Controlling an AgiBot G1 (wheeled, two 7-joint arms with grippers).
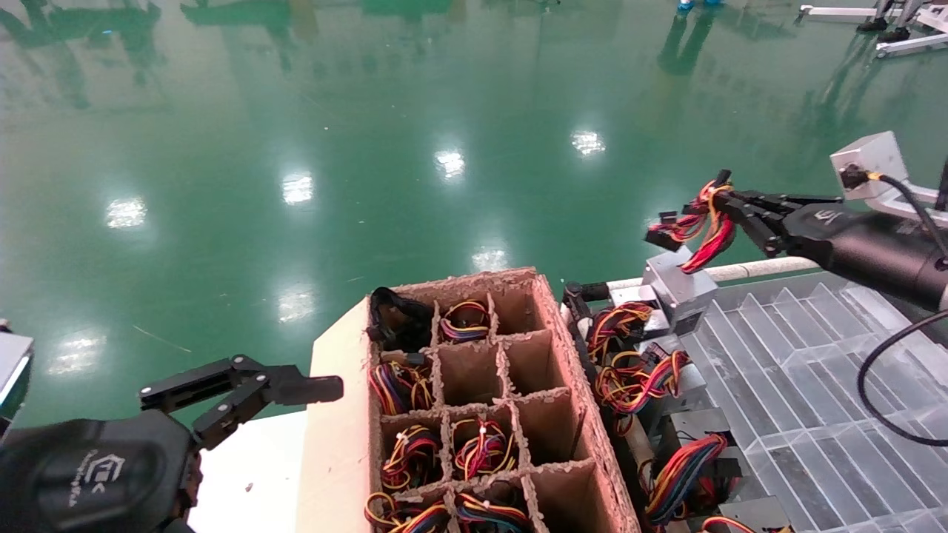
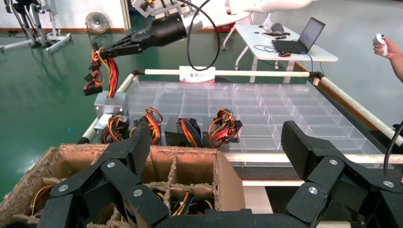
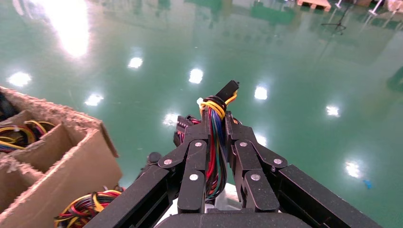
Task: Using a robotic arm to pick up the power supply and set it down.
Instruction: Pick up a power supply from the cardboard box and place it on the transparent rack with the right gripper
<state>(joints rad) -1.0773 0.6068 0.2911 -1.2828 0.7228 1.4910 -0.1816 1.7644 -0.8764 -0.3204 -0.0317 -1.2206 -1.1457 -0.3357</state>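
Right gripper (image 1: 729, 207): jaws clamped on the wire bundle (image 3: 216, 142), so the power supply (image 1: 670, 285) hangs by it over the clear plastic tray's (image 1: 800, 370) far-left corner. Lower slowly; the smooth metal box may swing. Left gripper (image 1: 244, 389), jaws wide, idles beside the rough cardboard crate (image 1: 570, 370).

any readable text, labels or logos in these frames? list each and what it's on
"备料区", as best it reads: white sign on the far rail of the clear divider tray.
Embossed logo with a line of lettering, too blurred to read: left gripper wrist housing.
Embossed logo, no legible letters: right gripper wrist, shut on the power supply's wire bundle.
Nothing legible on the cardboard divider box.
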